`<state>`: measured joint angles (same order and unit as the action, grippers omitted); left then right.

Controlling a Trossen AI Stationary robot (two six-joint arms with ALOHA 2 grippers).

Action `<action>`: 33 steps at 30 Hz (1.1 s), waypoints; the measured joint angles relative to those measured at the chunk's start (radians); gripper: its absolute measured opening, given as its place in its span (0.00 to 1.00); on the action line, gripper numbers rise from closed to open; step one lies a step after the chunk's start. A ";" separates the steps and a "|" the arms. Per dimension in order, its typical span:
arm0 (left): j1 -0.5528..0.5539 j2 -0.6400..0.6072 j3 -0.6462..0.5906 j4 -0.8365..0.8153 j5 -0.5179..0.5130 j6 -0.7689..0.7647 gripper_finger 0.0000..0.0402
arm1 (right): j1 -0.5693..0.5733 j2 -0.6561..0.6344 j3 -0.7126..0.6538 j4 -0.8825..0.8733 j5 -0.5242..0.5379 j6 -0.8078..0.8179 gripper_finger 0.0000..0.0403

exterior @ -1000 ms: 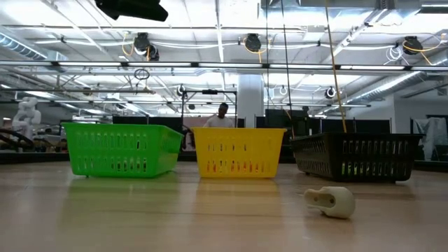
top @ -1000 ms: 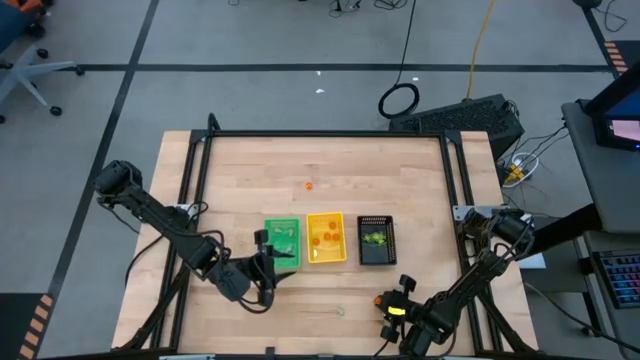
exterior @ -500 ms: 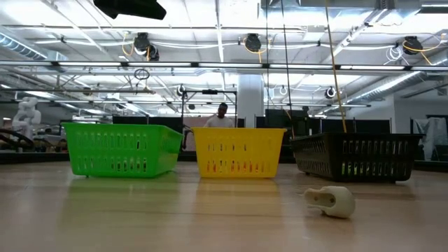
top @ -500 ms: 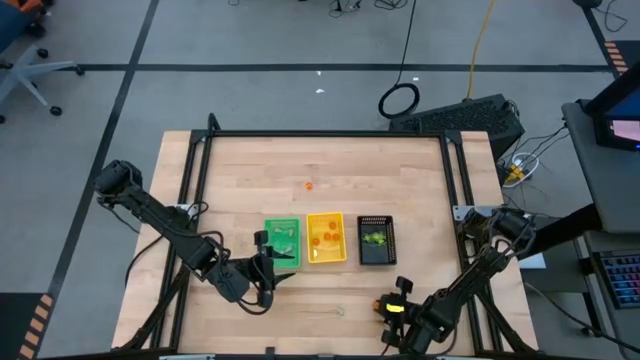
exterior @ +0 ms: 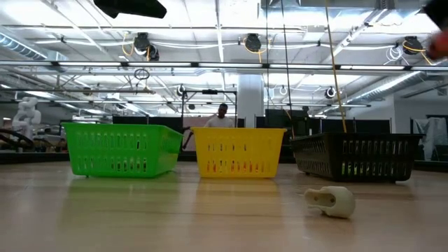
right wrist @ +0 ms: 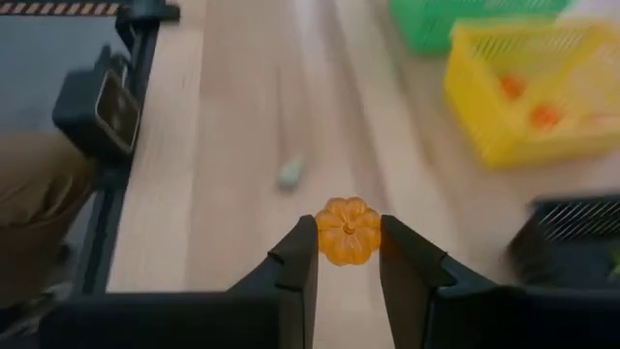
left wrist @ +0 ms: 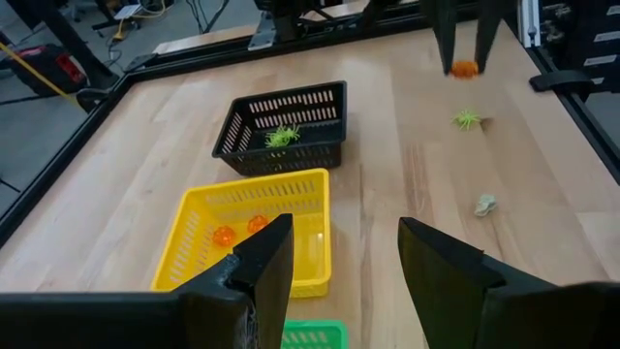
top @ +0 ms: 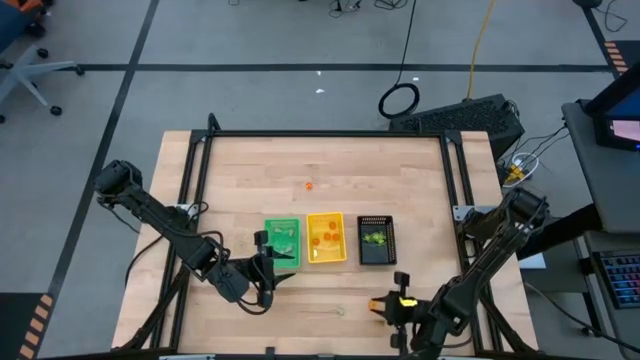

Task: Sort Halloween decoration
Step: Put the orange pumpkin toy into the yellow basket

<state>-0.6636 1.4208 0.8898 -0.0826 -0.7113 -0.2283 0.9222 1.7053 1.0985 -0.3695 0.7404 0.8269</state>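
Reading any brand, label or lettering proved impossible, since none was legible on the trays or the arms. On a pale wooden table (top: pixel 330 160) edged by a dark metal frame, three small trays stood in a row toward the near side: a green tray (top: pixel 282 243), a yellow tray (top: pixel 325 238) and a black tray (top: pixel 376 240). The right gripper (right wrist: pixel 347 254) hung over the near edge of the table, in front of the black tray, its fingers clamped on a small orange pumpkin (right wrist: pixel 348 231). The left gripper (left wrist: pixel 341 254) waited beside the green tray with its fingers apart and nothing between them. Orange trinkets (left wrist: pixel 238 230) lay in the yellow tray, and a yellow-green spider (left wrist: pixel 281 135) in the black one. Loose on the wood were another green spider (left wrist: pixel 468 119), a pale whitish trinket (exterior: pixel 331 200) that may have been a skull or ghost, and a lone orange piece (top: pixel 309 185) well beyond the trays. Around the table was a grey floor marked with dark tape lines, with cables and an office chair (top: pixel 30 50). Beyond it stretched a workshop hall with ceiling lights, where a person (exterior: pixel 222 116) showed behind the yellow tray.
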 joint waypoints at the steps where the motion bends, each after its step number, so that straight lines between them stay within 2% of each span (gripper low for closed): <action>1: 0.000 0.000 0.000 0.000 0.000 0.000 0.46 | 0.000 -0.014 0.000 -0.001 0.023 -0.028 0.16; 6: 0.000 0.000 0.000 0.005 0.000 0.000 0.46 | -0.005 -0.082 0.000 0.000 0.126 -0.163 0.16; 11: 0.000 0.000 0.000 0.019 0.000 0.000 0.46 | -0.029 -0.146 0.000 -0.001 0.175 -0.318 0.16; 15: 0.000 0.000 0.000 0.025 0.000 -0.001 0.46 | -0.061 -0.200 0.000 -0.001 0.171 -0.442 0.16; 20: 0.000 0.000 0.000 0.033 0.000 -0.003 0.46 | -0.092 -0.271 0.001 -0.002 0.096 -0.575 0.16; 25: 0.000 0.000 0.000 0.059 -0.001 -0.002 0.46 | -0.097 -0.310 -0.003 -0.004 0.068 -0.612 0.16; 29: 0.000 0.000 0.000 0.062 -0.001 -0.002 0.46 | -0.097 -0.309 -0.089 0.135 0.069 -0.621 0.16; 33: 0.000 0.000 0.000 0.077 -0.001 -0.002 0.46 | -0.103 -0.308 -0.266 0.493 0.066 -0.688 0.16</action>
<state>-0.6632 1.4208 0.8902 -0.0051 -0.7120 -0.2298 0.8196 1.3975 0.8328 0.1231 0.8064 0.1392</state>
